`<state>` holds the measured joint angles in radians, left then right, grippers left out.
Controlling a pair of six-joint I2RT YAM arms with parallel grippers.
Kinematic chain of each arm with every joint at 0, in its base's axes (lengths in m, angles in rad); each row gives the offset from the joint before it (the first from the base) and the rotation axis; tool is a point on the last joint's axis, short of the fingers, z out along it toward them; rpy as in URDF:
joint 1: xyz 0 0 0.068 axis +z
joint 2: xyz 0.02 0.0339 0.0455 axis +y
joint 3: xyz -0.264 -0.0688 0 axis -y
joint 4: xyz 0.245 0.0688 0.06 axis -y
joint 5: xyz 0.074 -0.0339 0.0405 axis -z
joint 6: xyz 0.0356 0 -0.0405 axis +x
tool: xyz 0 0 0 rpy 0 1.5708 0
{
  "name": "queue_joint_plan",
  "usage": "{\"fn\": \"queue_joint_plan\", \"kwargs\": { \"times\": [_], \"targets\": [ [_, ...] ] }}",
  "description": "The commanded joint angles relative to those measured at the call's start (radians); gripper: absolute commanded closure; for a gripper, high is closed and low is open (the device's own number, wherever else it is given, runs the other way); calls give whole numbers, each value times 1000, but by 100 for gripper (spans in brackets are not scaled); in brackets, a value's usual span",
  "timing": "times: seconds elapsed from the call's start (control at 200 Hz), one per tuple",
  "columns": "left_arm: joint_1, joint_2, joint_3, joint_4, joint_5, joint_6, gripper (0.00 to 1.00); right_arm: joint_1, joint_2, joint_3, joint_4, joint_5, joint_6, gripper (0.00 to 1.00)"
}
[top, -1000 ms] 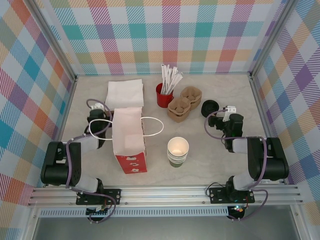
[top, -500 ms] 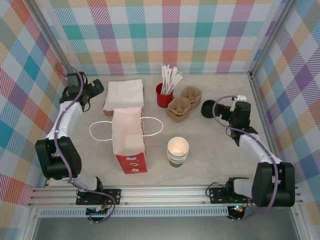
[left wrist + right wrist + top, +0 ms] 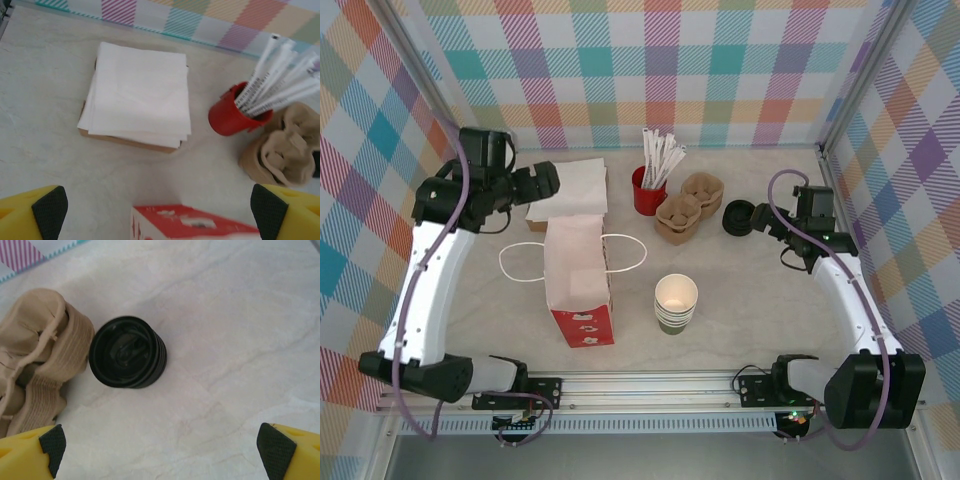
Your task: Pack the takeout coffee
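While cups [image 3: 676, 303] stand stacked | red bag [image 3: 582, 325]: print illegible | sticks [image 3: 257, 80]: lettering blurred

No wording can be read anywhere. The white paper-wrapped sticks [image 3: 272, 75] in the red cup [image 3: 231, 116] carry dark print too blurred to read. The red-and-white paper bag [image 3: 582, 322], at seven o'clock from the cup, bears small illegible white marks.

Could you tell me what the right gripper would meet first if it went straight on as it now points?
Most likely the black lids, lying on the table beside the pulp cup carrier. They sit slightly off the line of the right gripper, so bare table is possible.
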<state>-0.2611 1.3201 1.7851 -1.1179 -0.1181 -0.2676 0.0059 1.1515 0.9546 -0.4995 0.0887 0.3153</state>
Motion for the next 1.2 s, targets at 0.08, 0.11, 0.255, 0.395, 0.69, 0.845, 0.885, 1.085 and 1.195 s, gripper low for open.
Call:
{"fn": "queue_joint_plan", "kwargs": {
  "times": [0.08, 0.11, 0.255, 0.395, 0.69, 0.845, 0.885, 1.085, 1.195],
  "targets": [
    [-230, -32, 53, -261, -303, -131, 6, 2, 4, 27, -63, -18, 31, 0],
    [-269, -35, 38, -264, -327, -152, 7, 2, 4, 25, -66, -15, 33, 0],
    [-372, -38, -52, -255, -395, -212, 7, 1, -3, 16, -71, -10, 36, 0],
    [-392, -50, -147, -199, -404, -231, 8, 2, -19, 1, -75, -10, 26, 0],
    [-392, -59, -293, -63, -382, -217, 9, 2, -60, -35, -23, -93, -26, 0],
    [-392, -57, -335, -32, -382, -218, 19, 2, -65, -37, -26, -95, -31, 0],
    [-392, -56, -343, -26, -379, -218, 21, 2, -65, -36, -28, -95, -32, 0],
    [-391, -54, -386, -5, -362, -230, 32, 2, -65, -36, -25, -99, -32, 0],
    [-392, -51, -395, 0, -364, -237, 40, 1, -65, -36, -24, -98, -33, 0]
  ]
}}
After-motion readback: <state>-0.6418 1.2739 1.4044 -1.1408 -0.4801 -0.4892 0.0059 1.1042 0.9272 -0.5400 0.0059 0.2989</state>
